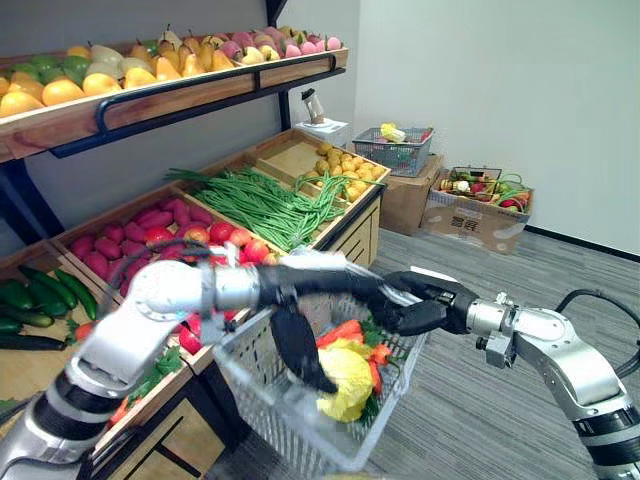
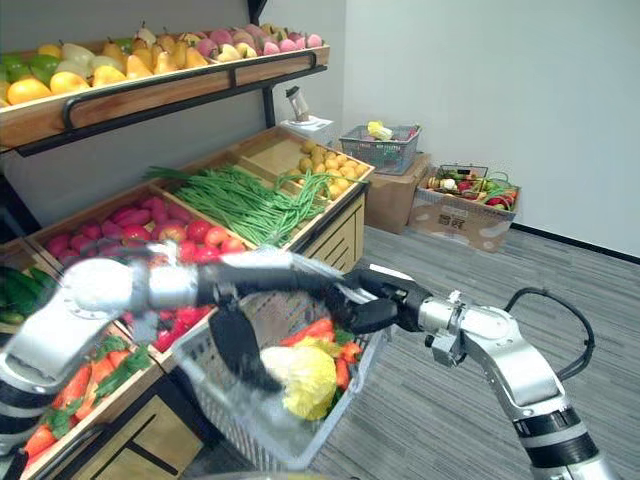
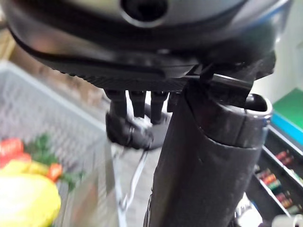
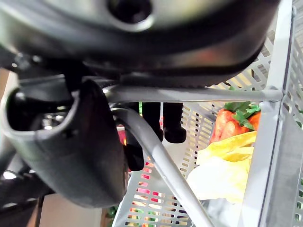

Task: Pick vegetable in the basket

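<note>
A pale grey mesh basket (image 1: pixel 300 420) hangs in front of the produce stand. My right hand (image 1: pixel 428 303) is shut on its wire handle (image 4: pixel 156 156), with the fingers curled round it in the right wrist view. Inside lie a yellow-green cabbage (image 1: pixel 348 385) and orange-red carrots (image 1: pixel 345 332) with green tops. My left hand (image 1: pixel 298 350) is up at the basket's handle beside my right hand, fingers straight and holding nothing. In the left wrist view its thumb (image 3: pixel 203 156) stands to the right of the basket (image 3: pixel 42 109).
On my left, the wooden stand holds green beans (image 1: pixel 265 205), red fruit (image 1: pixel 150 230), cucumbers (image 1: pixel 40 295) and lemons (image 1: pixel 345 170). A fruit shelf (image 1: pixel 150 75) runs above. Cardboard boxes (image 1: pixel 470 215) and a second basket (image 1: pixel 395 150) stand by the far wall.
</note>
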Controlling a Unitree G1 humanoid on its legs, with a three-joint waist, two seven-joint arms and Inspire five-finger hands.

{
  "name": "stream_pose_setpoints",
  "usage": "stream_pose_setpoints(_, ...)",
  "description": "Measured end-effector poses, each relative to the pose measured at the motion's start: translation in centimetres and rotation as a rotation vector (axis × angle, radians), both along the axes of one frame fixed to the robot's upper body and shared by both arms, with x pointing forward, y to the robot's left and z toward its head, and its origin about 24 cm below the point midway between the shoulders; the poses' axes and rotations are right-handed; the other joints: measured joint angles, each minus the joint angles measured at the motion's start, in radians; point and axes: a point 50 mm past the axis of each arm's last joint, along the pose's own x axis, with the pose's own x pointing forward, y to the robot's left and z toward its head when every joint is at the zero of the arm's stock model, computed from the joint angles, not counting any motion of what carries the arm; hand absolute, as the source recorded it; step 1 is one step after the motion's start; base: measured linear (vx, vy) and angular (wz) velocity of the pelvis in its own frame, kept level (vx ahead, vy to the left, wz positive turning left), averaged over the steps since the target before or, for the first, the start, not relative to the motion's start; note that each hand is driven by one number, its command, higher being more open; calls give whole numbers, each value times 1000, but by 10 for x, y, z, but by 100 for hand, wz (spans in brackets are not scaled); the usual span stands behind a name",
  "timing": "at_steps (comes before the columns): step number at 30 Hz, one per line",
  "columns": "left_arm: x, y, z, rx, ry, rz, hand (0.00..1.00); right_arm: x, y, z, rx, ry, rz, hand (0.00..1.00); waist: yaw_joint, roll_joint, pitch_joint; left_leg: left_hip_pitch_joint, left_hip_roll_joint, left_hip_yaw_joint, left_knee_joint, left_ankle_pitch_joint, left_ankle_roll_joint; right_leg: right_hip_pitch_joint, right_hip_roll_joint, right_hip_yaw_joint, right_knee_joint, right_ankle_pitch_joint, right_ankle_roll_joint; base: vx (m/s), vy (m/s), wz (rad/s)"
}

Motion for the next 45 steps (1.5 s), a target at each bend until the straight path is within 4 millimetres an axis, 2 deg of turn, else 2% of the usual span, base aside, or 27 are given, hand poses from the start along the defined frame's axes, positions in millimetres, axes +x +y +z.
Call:
stream_pose_setpoints(5, -1, 18, 20, -142, -133, 105, 100, 4, -14, 3, 47, -39, -125, 0, 17, -7, 18, -1, -3, -24, -1, 1, 3, 12, -8, -21, 0, -3, 4, -24, 42, 13)
stream_pose_setpoints(10, -11, 55, 27, -358, -228, 283, 100, 2, -27, -2, 107, -43, -222, 0, 18, -8, 37, -9, -8, -46, -13, 7, 11, 16, -10, -39, 0, -3, 1, -29, 34, 12)
stream_pose_setpoints(16, -18, 86, 25, -520, -309, 493, 100, 2, -43, -24, 109, 53, -305, 0, 30, -12, 49, -16, -14, -73, -21, 11, 17, 21, -17, -56, 0, -3, 2, -35, 40, 11)
stream_pose_setpoints(18, -19, 101, 23, -592, -338, 596, 100, 0, -50, -30, 113, 72, -339, 0, 37, -9, 56, -17, -21, -79, -28, 14, 23, 21, -23, -59, 1, -3, 2, -40, 54, 9)
stream_pose_setpoints(19, -22, 120, 19, -662, -375, 717, 100, -3, -56, -33, 123, 76, -369, 0, 37, -7, 67, -17, -27, -85, -35, 18, 28, 20, -28, -60, 1, -1, 4, -44, 52, 9)
stream_pose_setpoints(20, -23, 129, 17, -696, -389, 776, 100, -4, -59, -34, 126, 77, -382, 0, 37, -6, 70, -20, -29, -89, -36, 18, 29, 19, -30, -62, 1, -1, 5, -56, 60, 12)
stream_pose_setpoints(23, -34, 177, -8, -861, -414, 1111, 100, -11, -69, -41, 145, 93, -450, 0, 36, -8, 73, -31, -35, -100, -39, 19, 34, 12, -37, -68, 3, 0, 6, -42, 47, 9)
stream_pose_setpoints(24, -44, 196, -26, -929, -408, 1257, 100, -14, -74, -44, 159, 94, -480, 0, 35, -11, 75, -41, -37, -107, -39, 18, 36, 8, -40, -72, 3, 1, 8, -36, 40, 9)
stream_pose_setpoints(25, -50, 205, -37, -961, -399, 1336, 100, -16, -76, -46, 164, 94, -496, 0, 36, -12, 77, -43, -38, -110, -39, 18, 37, 7, -42, -73, 4, 1, 8, -36, 51, 10)
stream_pose_setpoints(27, -86, 237, -90, -1037, -372, 1725, 100, -21, -81, -53, 174, 104, -553, 0, 35, -17, 80, -48, -40, -119, -39, 18, 37, 7, -45, -75, 4, 1, 8, -19, 55, 9)
stream_pose_setpoints(28, -97, 243, -103, -1044, -368, 1830, 100, -21, -82, -54, 173, 108, -563, 0, 35, -21, 83, -49, -40, -122, -38, 18, 37, 7, -45, -76, 4, 1, 8, -22, 51, 13)
stream_pose_setpoints(30, -136, 259, -140, -1069, -376, 2155, 100, -23, -83, -59, 172, 121, -589, 0, 45, -41, 94, -56, -40, -133, -34, 18, 37, 7, -47, -83, 4, 1, 9, -35, 42, 14)
stream_pose_setpoints(31, -143, 261, -148, -1073, -379, 2219, 100, -24, -83, -60, 172, 127, -593, 0, 52, -44, 94, -57, -40, -136, -33, 18, 37, 7, -48, -85, 4, 1, 9, -38, 45, 14)
stream_pose_setpoints(33, -173, 263, -169, -1066, -418, 2416, 100, -26, -81, -66, 187, 146, -605, 0, 64, -51, 97, -63, -43, -151, -32, 15, 41, 8, -54, -93, 4, -1, 11, -34, 50, 17)
stream_pose_setpoints(36, -198, 262, -182, -1057, -487, 2549, 100, -26, -73, -71, 229, 156, -605, 0, 69, -52, 99, -78, -46, -167, -24, 13, 44, 7, -61, -105, 3, -5, 16, -44, 36, 16)
stream_pose_setpoints(39, -211, 260, -197, -1043, -482, 2629, 100, -25, -68, -73, 278, 164, -595, 0, 71, -40, 106, -87, -50, -179, -15, 12, 46, 7, -68, -111, 3, -5, 17, -46, 36, 10)
stream_pose_setpoints(42, -218, 251, -223, -1025, -361, 2682, 100, -25, -61, -76, 287, 178, -577, 0, 71, -34, 110, -90, -54, -183, -7, 10, 49, 7, -72, -112, 3, -5, 17, -43, 39, 4)
stream_pose_setpoints(44, -216, 236, -247, -997, -212, 2694, 100, -24, -55, -78, 291, 189, -559, 0, 69, -38, 112, -92, -58, -183, -2, 5, 50, 7, -76, -110, 1, -4, 19, -51, 46, -3)
stream_pose_setpoints(45, -214, 218, -266, -932, -80, 2691, 100, -24, -51, -81, 302, 198, -553, 0, 68, -43, 115, -92, -61, -183, 1, 1, 52, 7, -80, -107, 0, -3, 21, -49, 47, -4)
